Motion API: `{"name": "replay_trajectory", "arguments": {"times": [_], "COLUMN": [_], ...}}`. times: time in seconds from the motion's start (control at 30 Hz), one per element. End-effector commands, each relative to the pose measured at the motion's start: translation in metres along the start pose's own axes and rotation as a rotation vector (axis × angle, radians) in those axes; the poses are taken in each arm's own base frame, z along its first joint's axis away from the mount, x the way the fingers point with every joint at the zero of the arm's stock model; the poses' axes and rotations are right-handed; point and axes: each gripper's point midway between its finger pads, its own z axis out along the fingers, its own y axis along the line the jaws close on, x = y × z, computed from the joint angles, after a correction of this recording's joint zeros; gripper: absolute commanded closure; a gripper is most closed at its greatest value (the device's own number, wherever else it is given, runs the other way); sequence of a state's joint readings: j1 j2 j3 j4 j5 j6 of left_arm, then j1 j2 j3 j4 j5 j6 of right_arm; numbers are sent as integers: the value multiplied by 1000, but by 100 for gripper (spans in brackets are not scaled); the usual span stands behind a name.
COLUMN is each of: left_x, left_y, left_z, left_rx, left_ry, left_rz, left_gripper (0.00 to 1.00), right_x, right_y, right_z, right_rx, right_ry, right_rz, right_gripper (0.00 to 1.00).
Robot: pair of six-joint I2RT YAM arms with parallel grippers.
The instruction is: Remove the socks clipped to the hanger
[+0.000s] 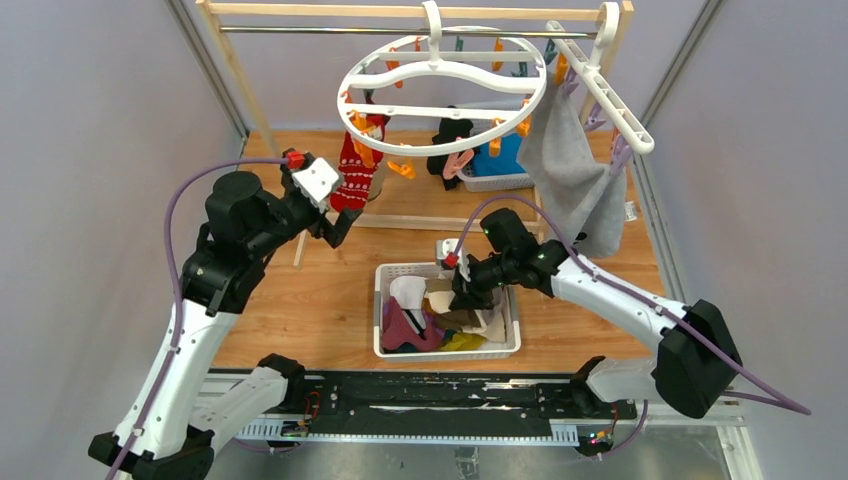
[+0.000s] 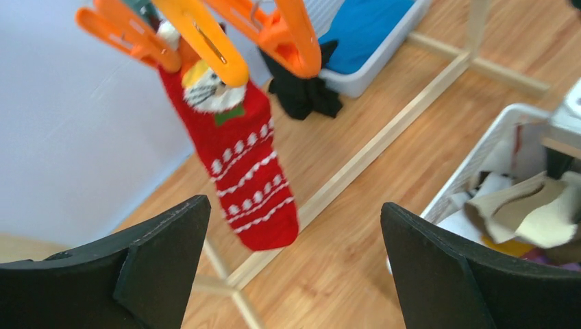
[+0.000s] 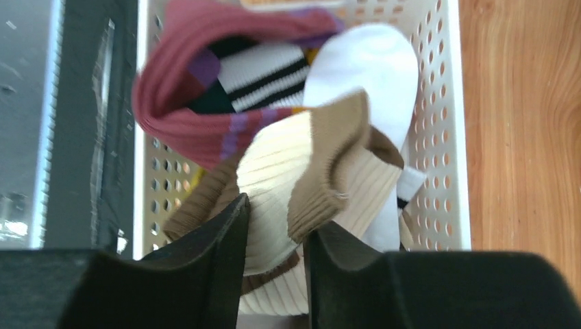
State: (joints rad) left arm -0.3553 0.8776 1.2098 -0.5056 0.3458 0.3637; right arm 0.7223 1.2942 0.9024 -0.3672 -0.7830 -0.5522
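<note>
Socks (image 1: pixel 412 326) lie in the white basket (image 1: pixel 447 352). The right end effector (image 3: pixel 274 233) pinches a cream and brown sock (image 3: pixel 277 175) over it. The left end effector (image 1: pixel 335 226) is wide open at 6 o'clock of the red sock (image 1: pixel 352 172), which is clipped at 8 o'clock on the hanger (image 1: pixel 440 75).

Right gripper (image 3: pixel 277 236) just above white basket (image 3: pixel 449 137). Black fingers (image 3: pixel 205 253) close together, cream and brown sock (image 3: pixel 301 164) pinched between. Pink and purple sock (image 3: pixel 178 96), striped sock (image 3: pixel 264 72) and white sock (image 3: pixel 363 65) lie in basket too. Wooden table (image 3: pixel 521 137) at right.
</note>
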Motion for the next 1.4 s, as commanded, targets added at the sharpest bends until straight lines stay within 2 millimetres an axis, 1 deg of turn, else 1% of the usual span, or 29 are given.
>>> {"name": "replay_trajectory", "arguments": {"times": [0.0,0.07,0.17,0.27,0.37,0.43,0.47,0.53,0.67,0.77,0.9,1.0,1.1,1.27,1.37], "left_x": [29,34,36,36,37,37,36,35,31,31,39,46,48,40,34], "left_y": [25,37,52,59,60,57,57,56,64,72,78,80,83,83,90], "left_z": [-7,-7,-5,-2,3,7,8,12,15,16,18,21,24,39,50], "left_rx": [-138,-202,-285,-315,-308,-282,-275,-256,-254,-265,-263,-257,-235,-160,-144], "left_ry": [116,134,138,128,120,108,101,81,31,0,-13,-17,-39,-74,-97], "left_rz": [90,94,77,45,25,18,9,-17,-96,-169,-230,-274,-310,-326,-332], "left_gripper": [0,0,0,0,0,0,0,0,0,0,0,0,0,0,0], "right_x": [29,39,55,61,53,41,34,20,-4,-16,-26,-25,-20,-15,-14], "right_y": [-5,-2,-5,-10,-12,-13,-12,-11,-12,-11,-8,-4,-2,-8,-9], "right_z": [2,1,-2,-9,-22,-31,-35,-43,-58,-62,-61,-60,-59,-60,-63], "right_rx": [59,74,132,179,215,245,258,286,336,337,325,316,308,332,344], "right_ry": [119,155,222,278,295,274,255,213,126,46,-51,-68,-69,-61,-62], "right_rz": [-139,-186,-229,-233,-234,-248,-261,-284,-289,-253,-210,-189,-175,-159,-159], "right_gripper": [62,57,49,41,34,28,27,26,25,25,24,24,24,24,24]}}
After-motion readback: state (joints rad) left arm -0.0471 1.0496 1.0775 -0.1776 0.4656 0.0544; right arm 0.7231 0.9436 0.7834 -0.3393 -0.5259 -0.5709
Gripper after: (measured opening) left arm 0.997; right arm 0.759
